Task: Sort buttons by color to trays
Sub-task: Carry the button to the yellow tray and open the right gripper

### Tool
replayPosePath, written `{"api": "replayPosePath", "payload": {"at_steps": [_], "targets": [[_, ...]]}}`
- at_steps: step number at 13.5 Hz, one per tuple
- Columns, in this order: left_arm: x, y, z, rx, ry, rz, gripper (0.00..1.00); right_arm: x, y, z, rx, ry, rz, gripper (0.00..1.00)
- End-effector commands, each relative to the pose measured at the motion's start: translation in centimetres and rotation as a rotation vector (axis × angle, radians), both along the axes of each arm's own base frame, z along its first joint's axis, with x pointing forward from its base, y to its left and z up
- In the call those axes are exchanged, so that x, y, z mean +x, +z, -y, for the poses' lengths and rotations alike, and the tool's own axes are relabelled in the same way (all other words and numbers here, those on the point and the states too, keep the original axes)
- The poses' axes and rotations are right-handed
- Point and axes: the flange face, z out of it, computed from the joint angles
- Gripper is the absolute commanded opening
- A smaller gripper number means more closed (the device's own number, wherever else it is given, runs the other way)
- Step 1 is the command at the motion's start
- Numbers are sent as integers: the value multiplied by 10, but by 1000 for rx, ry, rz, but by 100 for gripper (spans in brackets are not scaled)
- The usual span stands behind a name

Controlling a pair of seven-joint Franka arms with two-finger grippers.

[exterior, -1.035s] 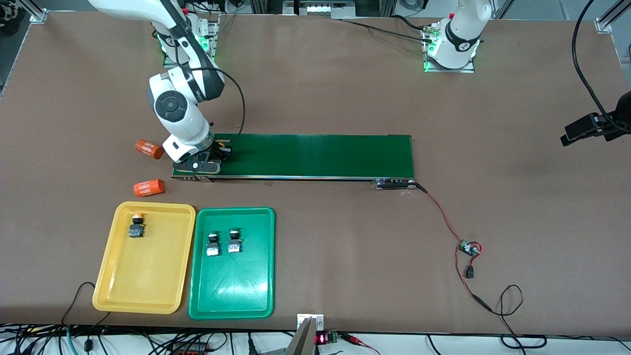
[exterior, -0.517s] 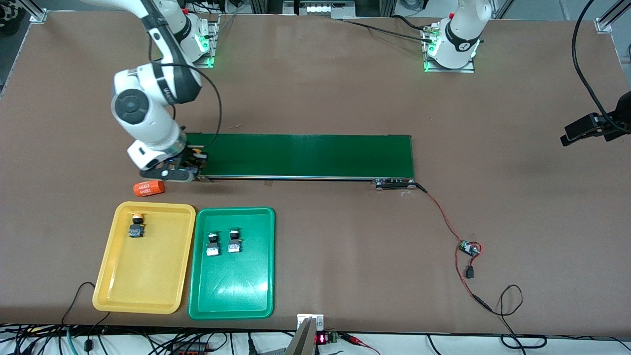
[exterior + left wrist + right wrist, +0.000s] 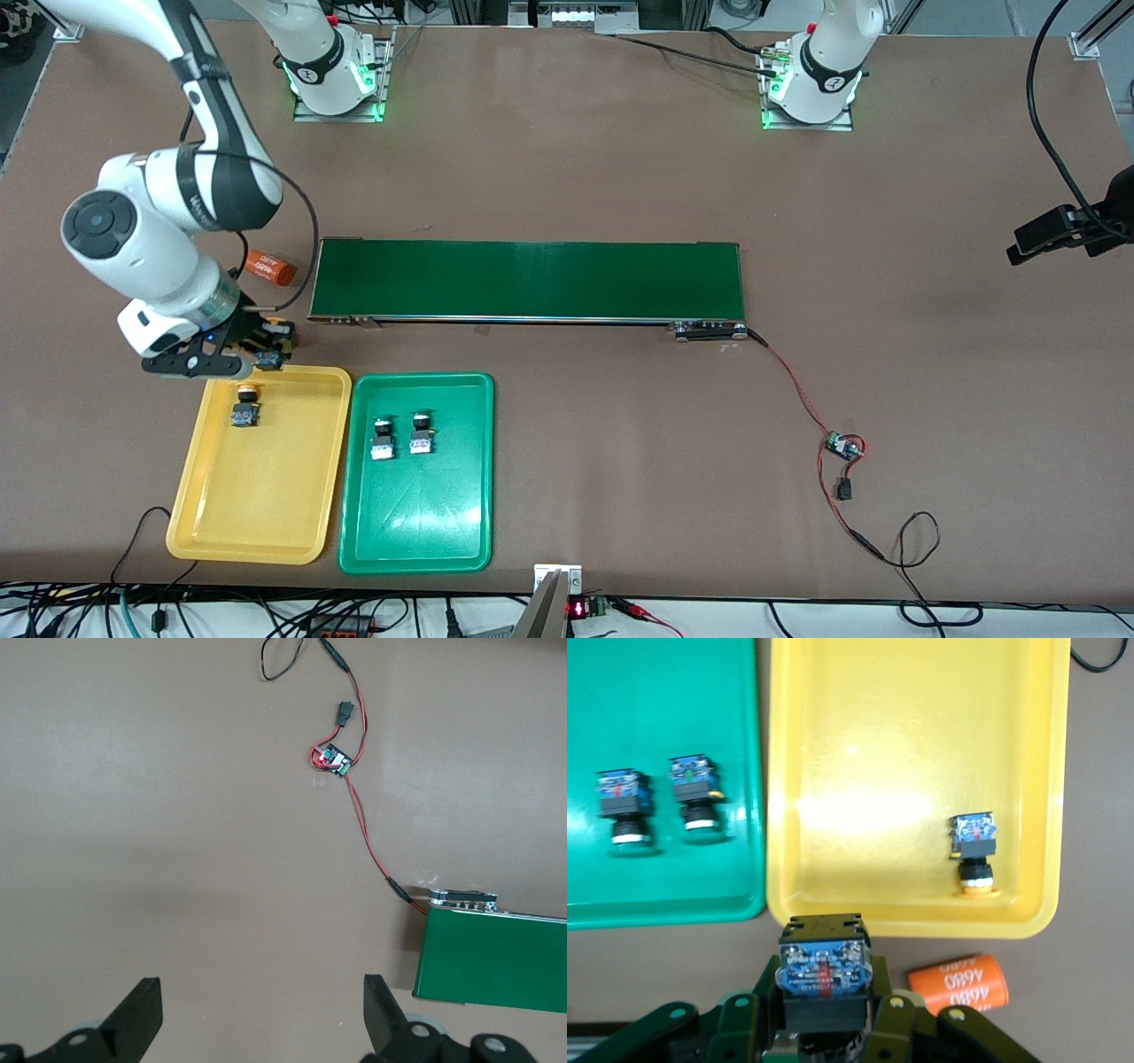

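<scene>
My right gripper [image 3: 264,351] is shut on a button [image 3: 824,967] with a black body and a blue back. It hangs just off the rim of the yellow tray [image 3: 266,496] that faces the conveyor. The held button's cap is hidden in the right wrist view. One yellow-capped button [image 3: 245,405] lies in the yellow tray. Two green-capped buttons [image 3: 382,437] [image 3: 422,433] lie side by side in the green tray [image 3: 416,523]. My left gripper [image 3: 261,992] is open over bare table and at the right edge of the front view.
A long dark-green conveyor belt [image 3: 532,279] crosses the table's middle. One orange cylinder [image 3: 270,267] lies off its end; another orange cylinder [image 3: 959,985] lies under my right hand beside the yellow tray. A small circuit board [image 3: 842,446] with red wires sits toward the left arm's end.
My right arm has carried the button from the conveyor's end toward the yellow tray, now covering the nearer orange cylinder in the front view. The buttons in the trays have not moved.
</scene>
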Motion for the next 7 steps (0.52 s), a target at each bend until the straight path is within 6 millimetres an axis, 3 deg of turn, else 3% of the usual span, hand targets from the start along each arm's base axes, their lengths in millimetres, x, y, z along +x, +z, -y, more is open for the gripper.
{"api": "replayPosePath", "payload": {"at_steps": [1, 4, 7], "targets": [[-2, 3, 1, -14, -16, 13, 100, 20, -34, 5, 12, 60, 20, 17], [-1, 4, 5, -10, -24, 14, 100, 26, -84, 18, 17, 101, 16, 15], [-1, 4, 5, -11, -23, 15, 100, 29, -118, 37, 20, 141, -11, 15]]}}
